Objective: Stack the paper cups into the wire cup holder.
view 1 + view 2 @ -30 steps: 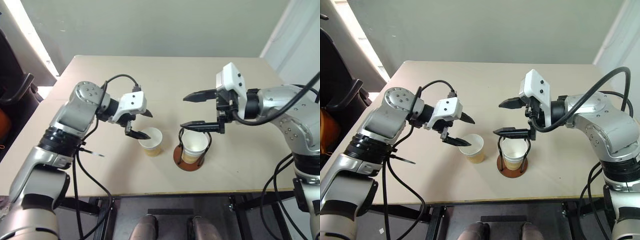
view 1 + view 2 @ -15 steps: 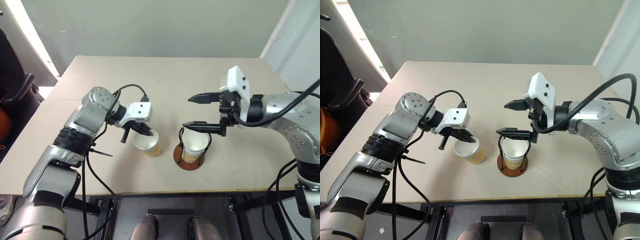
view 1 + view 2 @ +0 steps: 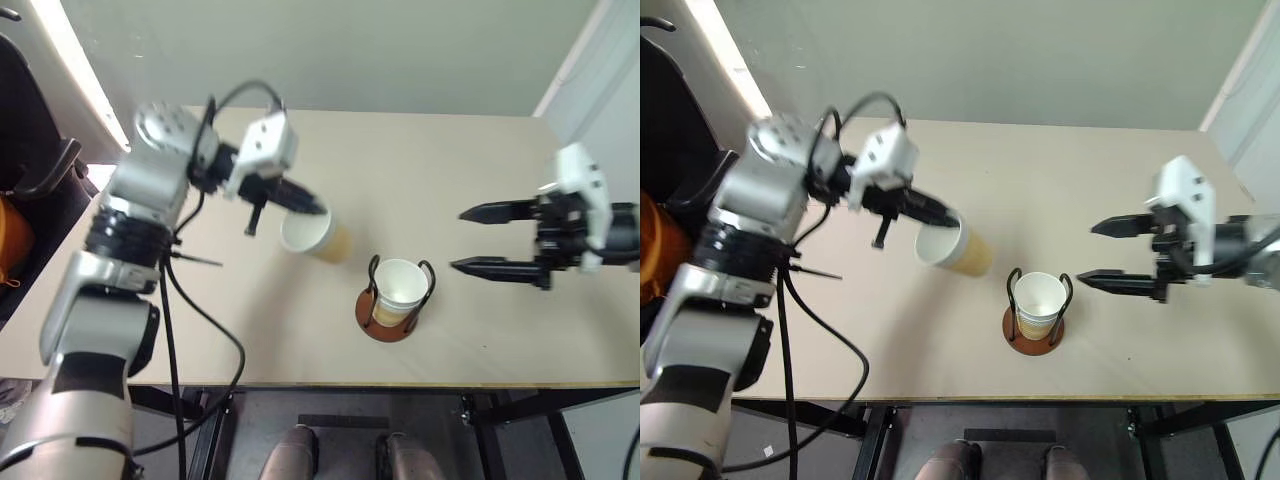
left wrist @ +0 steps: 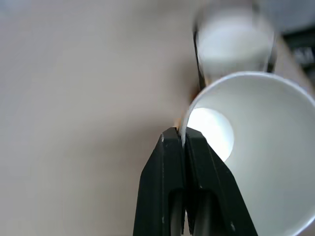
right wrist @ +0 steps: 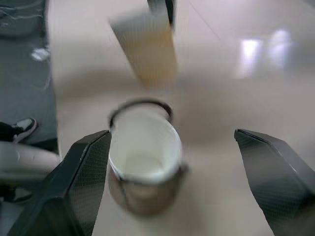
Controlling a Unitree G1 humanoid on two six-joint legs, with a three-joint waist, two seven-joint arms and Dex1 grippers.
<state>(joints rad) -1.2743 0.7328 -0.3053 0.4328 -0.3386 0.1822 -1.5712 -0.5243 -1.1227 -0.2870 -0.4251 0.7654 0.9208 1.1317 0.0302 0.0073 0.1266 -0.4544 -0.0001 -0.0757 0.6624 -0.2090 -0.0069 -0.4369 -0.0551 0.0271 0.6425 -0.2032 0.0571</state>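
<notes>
Left claw: arm raised over the tabletop, forearm reaching to the right and angled slightly down; fingers pinched together on the rim of a paper cup. That cup is held clear of the tabletop, tilted on its side, its mouth facing left.

Wire cup holder: stands near the front edge, centre, with nested paper cups upright inside the loops.

Right claw: arm stretched in from the right, pointing left, well apart from the holder; fingers spread wide, empty.
</notes>
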